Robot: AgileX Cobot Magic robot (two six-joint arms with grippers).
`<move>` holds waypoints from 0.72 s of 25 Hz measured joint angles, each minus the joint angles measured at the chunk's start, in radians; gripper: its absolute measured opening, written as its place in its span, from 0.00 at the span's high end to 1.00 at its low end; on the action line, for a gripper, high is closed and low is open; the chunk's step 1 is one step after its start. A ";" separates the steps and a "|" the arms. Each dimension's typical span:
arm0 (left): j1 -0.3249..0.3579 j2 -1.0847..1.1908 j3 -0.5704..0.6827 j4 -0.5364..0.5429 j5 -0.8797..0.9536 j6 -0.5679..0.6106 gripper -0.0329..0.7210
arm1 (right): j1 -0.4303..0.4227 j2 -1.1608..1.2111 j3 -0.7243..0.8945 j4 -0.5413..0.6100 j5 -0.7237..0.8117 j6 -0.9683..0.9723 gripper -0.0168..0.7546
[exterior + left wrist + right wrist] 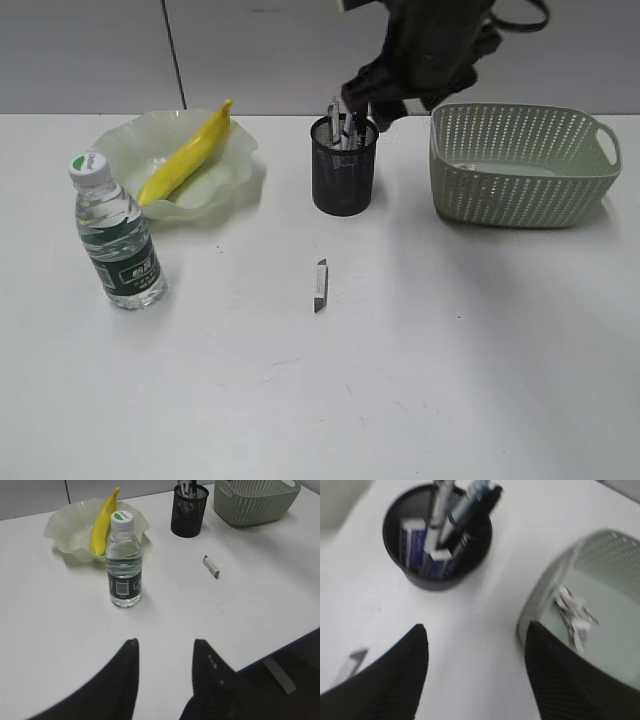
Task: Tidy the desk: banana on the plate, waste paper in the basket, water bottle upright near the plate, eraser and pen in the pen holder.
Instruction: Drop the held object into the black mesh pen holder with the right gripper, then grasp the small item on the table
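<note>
The banana (190, 152) lies in the pale green plate (120, 150). The water bottle (115, 235) stands upright in front of the plate, and the left wrist view shows it too (124, 565). The black mesh pen holder (343, 170) holds pens (465, 510) and a blue-and-white eraser (412, 542). The waste paper (572, 612) lies inside the basket (520, 170). My right gripper (475, 630) is open and empty. It hovers above the desk between the pen holder and the basket. My left gripper (165, 642) is open and empty, high over the desk's near edge, well short of the bottle.
A small grey-white stick-like object (319, 285) lies on the desk (450, 350) in front of the pen holder. It also shows in the left wrist view (211, 566). The right arm (430, 45) hangs over the back of the desk.
</note>
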 joint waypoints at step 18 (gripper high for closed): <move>0.000 0.000 0.000 -0.001 0.000 0.000 0.60 | 0.001 -0.815 0.629 0.212 0.411 -0.187 0.39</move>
